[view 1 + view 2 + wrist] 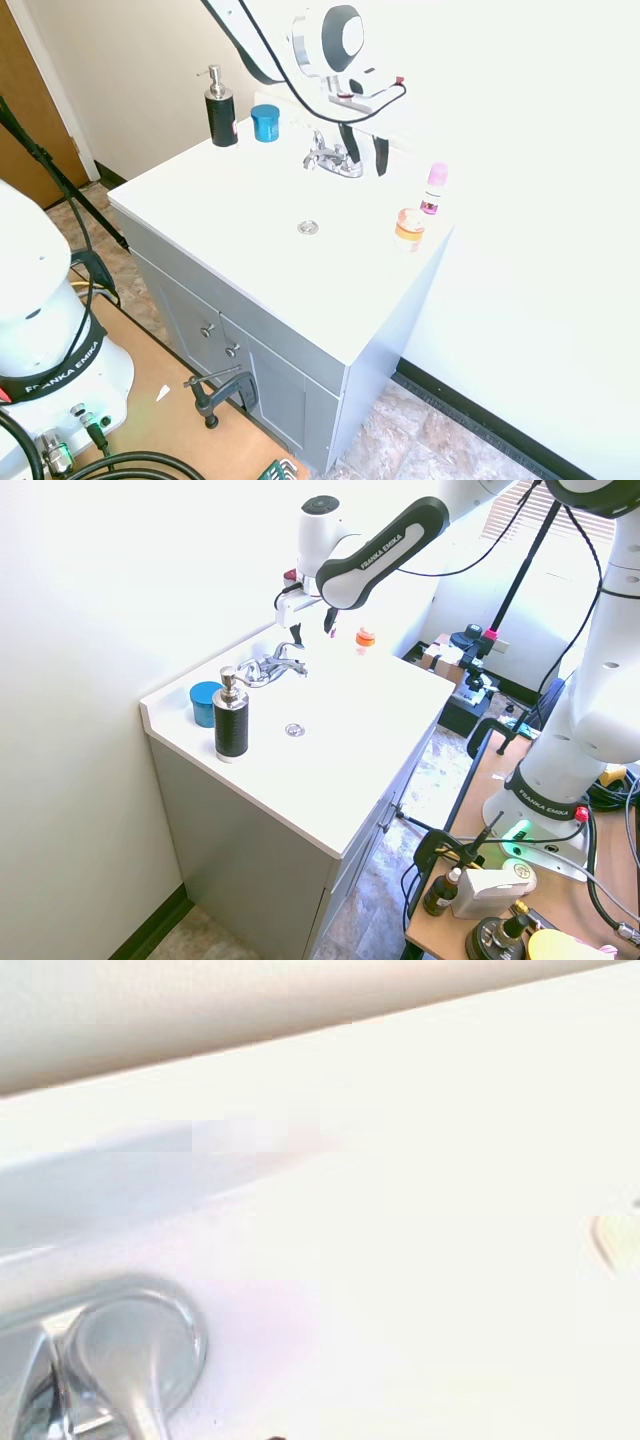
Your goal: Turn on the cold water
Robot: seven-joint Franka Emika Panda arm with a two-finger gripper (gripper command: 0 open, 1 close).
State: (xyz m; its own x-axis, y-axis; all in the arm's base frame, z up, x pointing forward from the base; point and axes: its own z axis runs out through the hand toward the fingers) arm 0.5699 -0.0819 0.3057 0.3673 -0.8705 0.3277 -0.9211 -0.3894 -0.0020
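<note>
Close under the wrist camera I see a chrome lever (125, 1360) rising from its round base on the white sink top (420, 1260), blurred; neither outside view gives that detail. From the first exterior view I make out the two-lever tap (332, 157) at the back of the basin, with the gripper (362, 150) hanging just above its right side, dark fingers (381, 155) parted and holding nothing; no water shows. From the second exterior view the gripper (312, 620) sits just behind the tap (270, 666). A black soap dispenser (220, 108) and a blue jar (265, 122) stand left of the tap, lid on, contents hidden; a pink-capped bottle (434, 188) and an orange jar (409, 228) stand right. The drain (308, 227) lies mid-basin; grey cabinet doors (215, 325) below.
</note>
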